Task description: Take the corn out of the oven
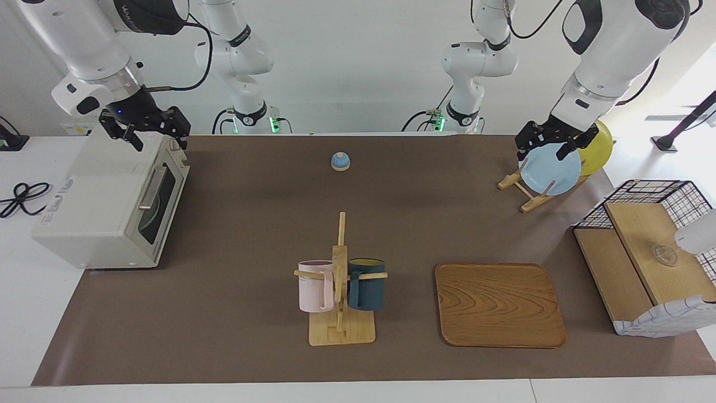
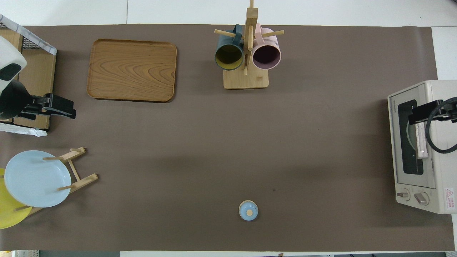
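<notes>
A cream toaster oven [image 1: 100, 207] sits at the right arm's end of a brown table, its dark glass door shut. The corn cannot be seen; only a round shape shows dimly through the glass. The right gripper [image 1: 146, 133] hovers over the oven's top edge, above the door (its fingers are spread). The left gripper [image 1: 551, 144] hangs over a blue plate [image 1: 551, 169] in a wooden rack, its fingers equally spread. A wooden tray [image 1: 499, 305] and a mug stand [image 1: 340, 296] lie mid-table.
</notes>
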